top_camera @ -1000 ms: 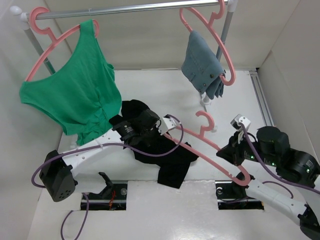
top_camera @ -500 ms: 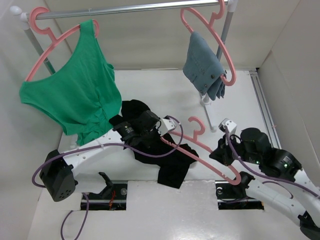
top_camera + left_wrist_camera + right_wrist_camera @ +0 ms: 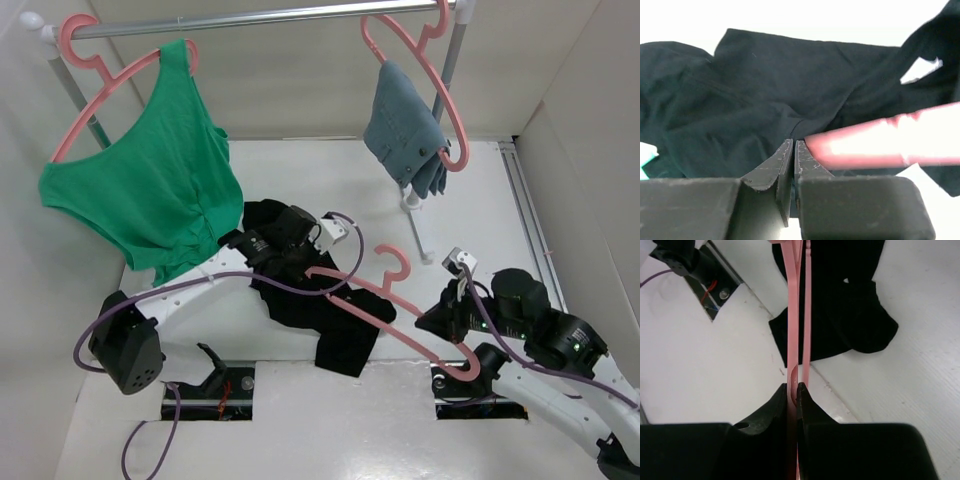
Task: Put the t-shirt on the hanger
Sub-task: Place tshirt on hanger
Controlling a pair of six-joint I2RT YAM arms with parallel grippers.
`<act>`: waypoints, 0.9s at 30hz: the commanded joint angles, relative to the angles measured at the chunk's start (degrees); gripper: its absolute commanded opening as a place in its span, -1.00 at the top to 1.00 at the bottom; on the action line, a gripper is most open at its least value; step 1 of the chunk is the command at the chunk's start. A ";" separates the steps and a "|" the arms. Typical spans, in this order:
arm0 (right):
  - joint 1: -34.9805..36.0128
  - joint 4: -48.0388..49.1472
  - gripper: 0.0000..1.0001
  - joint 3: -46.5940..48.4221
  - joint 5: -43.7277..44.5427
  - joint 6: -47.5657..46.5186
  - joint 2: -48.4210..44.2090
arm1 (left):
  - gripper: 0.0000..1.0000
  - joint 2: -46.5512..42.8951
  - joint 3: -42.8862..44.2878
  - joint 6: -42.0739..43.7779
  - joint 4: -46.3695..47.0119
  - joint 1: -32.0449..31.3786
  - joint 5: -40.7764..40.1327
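Clamping hanger [image 3: 794, 315], right claw [image 3: 793, 386]; left claw [image 3: 792, 142] seemingly t-shirt [image 3: 765, 85].

The t-shirt [image 3: 345, 335] is showing as soft, matt black cloth, creasing loosely, while the hanger [image 3: 792, 315] is looking like smooth, slightly glossy pink plastic. The worktop [image 3: 300, 190] is appearing smooth, white and faintly sheened, and the rail [image 3: 270, 15] is gleaming as bare metal.

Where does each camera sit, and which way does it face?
Top external: high behind the robot, looking down at the table; left arm, right arm show.
Left wrist: on the left arm, facing the black t-shirt; shut left gripper shows.
Right wrist: on the right arm, looking along the pink hanger; right gripper clamps it.
Both wrist views show t-shirt and hanger.
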 commanded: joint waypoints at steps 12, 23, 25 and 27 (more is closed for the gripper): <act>0.20 7.41 1.00 -2.75 -1.10 2.60 1.34 | 1.00 -2.13 8.94 -1.09 -0.82 0.87 6.19; 0.20 30.10 1.00 -4.34 11.20 8.93 11.19 | 1.00 -10.49 15.44 0.23 -2.58 -1.94 10.50; 0.20 30.81 1.00 -4.33 15.24 8.93 11.19 | 1.00 -11.19 17.55 0.93 -4.51 -1.94 11.81; 0.20 31.42 1.00 -4.33 17.79 8.93 10.49 | 1.00 -12.24 18.25 2.42 -5.30 -1.94 13.83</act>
